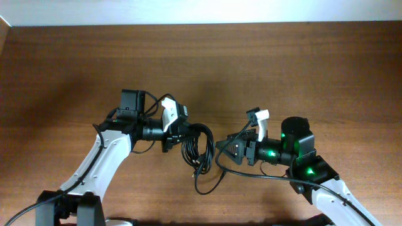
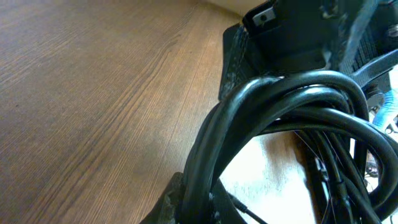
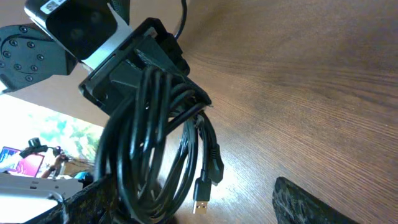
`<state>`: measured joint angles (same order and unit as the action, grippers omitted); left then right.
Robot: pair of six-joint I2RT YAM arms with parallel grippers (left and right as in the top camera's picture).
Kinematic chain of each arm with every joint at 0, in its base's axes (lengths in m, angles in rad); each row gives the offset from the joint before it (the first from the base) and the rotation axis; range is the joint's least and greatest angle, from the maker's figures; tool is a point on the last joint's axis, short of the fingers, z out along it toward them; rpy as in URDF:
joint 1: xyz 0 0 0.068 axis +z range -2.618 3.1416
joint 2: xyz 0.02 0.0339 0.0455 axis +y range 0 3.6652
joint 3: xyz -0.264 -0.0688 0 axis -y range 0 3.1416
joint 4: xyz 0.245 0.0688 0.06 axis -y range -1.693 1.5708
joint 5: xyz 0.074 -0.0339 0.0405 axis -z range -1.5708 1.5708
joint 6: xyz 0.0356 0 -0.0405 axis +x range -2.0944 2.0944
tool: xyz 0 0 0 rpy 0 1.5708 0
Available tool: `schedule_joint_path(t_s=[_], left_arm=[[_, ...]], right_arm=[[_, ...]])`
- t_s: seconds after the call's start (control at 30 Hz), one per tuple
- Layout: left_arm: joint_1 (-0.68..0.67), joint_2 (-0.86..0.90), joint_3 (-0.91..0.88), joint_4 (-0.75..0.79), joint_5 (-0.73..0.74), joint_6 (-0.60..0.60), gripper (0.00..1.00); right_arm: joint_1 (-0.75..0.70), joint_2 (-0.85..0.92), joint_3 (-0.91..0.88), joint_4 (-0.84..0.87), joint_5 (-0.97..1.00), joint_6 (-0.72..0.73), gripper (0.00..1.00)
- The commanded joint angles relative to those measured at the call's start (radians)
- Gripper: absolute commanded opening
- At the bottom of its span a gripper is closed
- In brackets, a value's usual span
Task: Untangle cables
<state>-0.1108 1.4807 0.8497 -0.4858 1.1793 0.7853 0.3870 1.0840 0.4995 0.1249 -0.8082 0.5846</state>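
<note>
the left gripper (image 1: 178, 133), left of centre in the overhead view, was clamped on the cables (image 1: 197, 148) (a coiled black bundle reaching toward lower centre). the right gripper (image 1: 230, 149), right of centre, had its fingers apart, just beside the bundle over the wooden table (image 1: 282, 63).

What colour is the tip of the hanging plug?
Golden tip on a black plug; right wrist view shows it best.

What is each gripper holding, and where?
Left gripper clamps the cables at one end of their coil. Right gripper open, holding nothing.
</note>
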Motion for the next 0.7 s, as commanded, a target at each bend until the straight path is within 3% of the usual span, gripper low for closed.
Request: schedule_joint_path(t_s=[0.0, 0.27, 0.5, 0.67], left_arm=[[-0.007, -0.017, 0.015, -0.005, 0.072, -0.009, 0.00], [-0.063, -0.017, 0.015, 0.026, 0.007, -0.010, 0.00], [0.011, -0.017, 0.015, 0.029, 0.002, -0.059, 0.00], [0.011, -0.017, 0.015, 0.029, -0.002, -0.059, 0.00]], right_arm=[[0.006, 0.019, 0.017, 0.000, 0.016, 0.001, 0.78], [0.072, 0.061, 0.017, 0.078, 0.008, -0.004, 0.77], [0.072, 0.061, 0.017, 0.087, 0.000, -0.003, 0.77], [0.072, 0.061, 0.017, 0.201, -0.089, 0.038, 0.77]])
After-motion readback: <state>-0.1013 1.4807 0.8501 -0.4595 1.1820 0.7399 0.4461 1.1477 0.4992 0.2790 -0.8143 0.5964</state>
